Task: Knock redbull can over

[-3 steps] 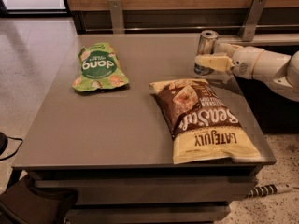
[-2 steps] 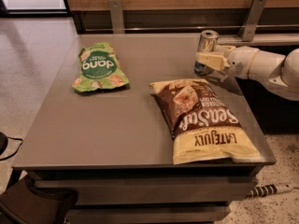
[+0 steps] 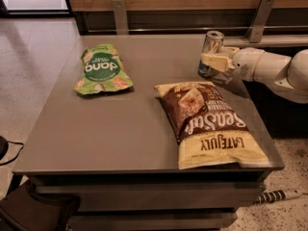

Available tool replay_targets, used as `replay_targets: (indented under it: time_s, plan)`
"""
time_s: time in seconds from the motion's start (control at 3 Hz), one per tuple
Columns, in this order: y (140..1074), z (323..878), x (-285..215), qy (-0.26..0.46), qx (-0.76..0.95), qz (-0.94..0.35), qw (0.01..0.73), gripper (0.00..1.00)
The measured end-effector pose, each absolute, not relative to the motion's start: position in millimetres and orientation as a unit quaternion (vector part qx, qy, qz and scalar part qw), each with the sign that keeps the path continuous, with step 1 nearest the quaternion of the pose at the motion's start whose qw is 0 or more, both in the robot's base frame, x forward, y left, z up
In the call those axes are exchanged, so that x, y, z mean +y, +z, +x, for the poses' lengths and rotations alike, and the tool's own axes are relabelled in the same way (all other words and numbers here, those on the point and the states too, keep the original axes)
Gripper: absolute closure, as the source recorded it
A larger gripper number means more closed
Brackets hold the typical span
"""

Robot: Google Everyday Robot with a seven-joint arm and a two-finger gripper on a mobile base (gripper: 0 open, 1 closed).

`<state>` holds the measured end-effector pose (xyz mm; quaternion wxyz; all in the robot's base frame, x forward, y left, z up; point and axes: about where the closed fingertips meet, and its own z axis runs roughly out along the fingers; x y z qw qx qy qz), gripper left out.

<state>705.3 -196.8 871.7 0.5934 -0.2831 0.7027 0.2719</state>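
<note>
Robot arm (image 3: pixel 274 71), entering from the right edge of the frame in its upper third. The shell is smooth, glossy white, built of rounded, bulbous segments that widen toward the edge; a joint line parts the small wrist segment from the larger one behind it, and the undersides are shaded grey. Gripper (image 3: pixel 215 61), upper right of centre at the arm's left end: pale cream-yellow, flat and angular, duller than the shell.

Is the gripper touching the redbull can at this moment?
Yes. In the camera view the gripper overlaps the standing redbull can with no visible gap, and its fingers are closed on the can.
</note>
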Motion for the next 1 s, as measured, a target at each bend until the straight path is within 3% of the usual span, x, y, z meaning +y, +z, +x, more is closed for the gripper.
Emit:
replay_targets:
  time_s: [0.67,1.0]
  plan:
    - [886,713,-194,0.242,0.732,-0.300,0.562,1.00]
    - [918,719,-165,0.180,0.776,-0.358,0.488,1.00]
